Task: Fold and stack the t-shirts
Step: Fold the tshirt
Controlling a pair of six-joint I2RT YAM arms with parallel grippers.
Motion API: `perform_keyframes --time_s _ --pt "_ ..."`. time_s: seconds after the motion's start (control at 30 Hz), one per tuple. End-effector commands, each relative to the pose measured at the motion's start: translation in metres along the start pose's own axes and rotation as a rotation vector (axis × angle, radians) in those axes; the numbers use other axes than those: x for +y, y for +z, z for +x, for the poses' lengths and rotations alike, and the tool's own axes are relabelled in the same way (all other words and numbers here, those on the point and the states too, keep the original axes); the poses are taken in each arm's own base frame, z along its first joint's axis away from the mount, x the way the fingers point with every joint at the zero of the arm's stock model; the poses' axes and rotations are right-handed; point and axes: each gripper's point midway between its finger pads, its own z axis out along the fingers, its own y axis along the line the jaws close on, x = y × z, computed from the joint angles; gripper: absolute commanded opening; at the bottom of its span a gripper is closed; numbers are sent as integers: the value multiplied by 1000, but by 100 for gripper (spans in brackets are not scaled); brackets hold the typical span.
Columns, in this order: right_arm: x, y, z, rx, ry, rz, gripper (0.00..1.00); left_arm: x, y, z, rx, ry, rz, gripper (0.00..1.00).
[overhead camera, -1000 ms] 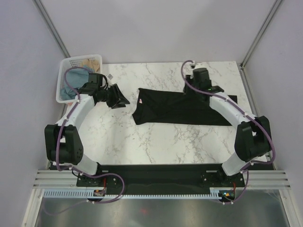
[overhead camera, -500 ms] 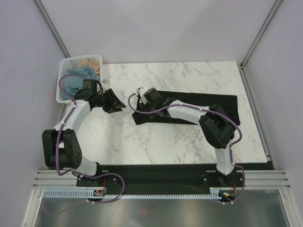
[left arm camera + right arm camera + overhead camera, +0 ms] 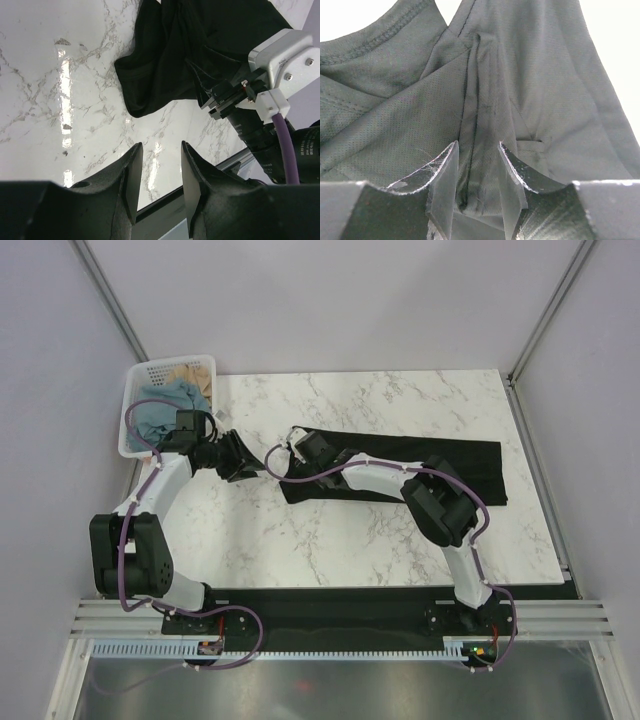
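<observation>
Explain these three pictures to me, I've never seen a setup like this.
The machine is a left arm and a right arm bolted to a marble table. One camera looks down from above; the other two ride on the wrists. A black t-shirt lies on the table; a white basket at its far left corner holds blue cloth and tan cloth. The left pincer is open and empty. The right pincer straddles a fold of the shirt; whether it squeezes is unclear.

Black t-shirt [image 3: 480, 470]; white grey-veined marble table [image 3: 300, 540]; white basket [image 3: 175, 362]; blue shirt [image 3: 155, 415]; tan shirt [image 3: 190, 372].
</observation>
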Motion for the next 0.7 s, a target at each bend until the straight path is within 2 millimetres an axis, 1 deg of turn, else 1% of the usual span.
perform_keyframes --time_s 0.0,0.13,0.2,0.3,0.33,0.43,0.47,0.53,0.67 --pt "-5 3 -15 -36 -5 33 44 -5 -5 -7 -46 23 16 44" --pt "-6 4 -18 -46 -2 37 43 -3 -5 -6 -49 22 9 44" --pt "-9 6 -17 -44 0 58 40 -2 -4 -6 -46 16 6 44" --pt "-18 8 -18 -39 13 112 29 0 -2 -4 -42 8 3 44" --pt "-20 8 -19 -39 16 126 23 1 -2 -3 -41 6 1 44" --pt "-28 8 -21 -40 23 173 9 3 -1 -2 -38 4 -3 44" --pt "-29 8 -20 -38 30 184 2 5 0 -1 -38 2 -8 44" --pt "-35 3 -24 -50 45 206 0 6 1 -1 -34 0 -8 44" --pt "-44 -11 -36 -96 80 232 0 8 3 1 -28 -11 -14 44"
